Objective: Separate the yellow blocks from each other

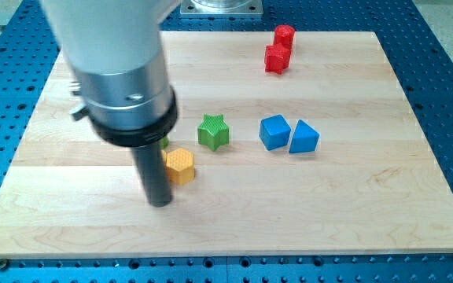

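Nearest the view's bottom, my tip (160, 203) rests on the pale wooden board (352, 212), whose planks show fine lengthwise grain. The rod is a smooth dark cylinder; having no jaws, it holds nothing and grips nothing. Just to the tip's upper right, close beside the rod and perhaps touching it, sits the yellow hexagonal block (180, 166), its top faintly ribbed. A sliver of a second yellow block can be seen between it and the rod. Above it, a sliver of a second green block (165, 143) shows at the edge of the arm's broad grey and black housing (124, 86), which hides whatever lies behind it at the view's left. Further up and to the right stands the green star block (213, 130), apart from the yellow ones. To the view's right of it, the blue cube (274, 131) and the blue triangular block (303, 137) sit side by side, touching or nearly so. Farthest, near the view's top, two red blocks (278, 50) lie against each other, shapes unclear. A blue perforated table (447, 71) surrounds the board.
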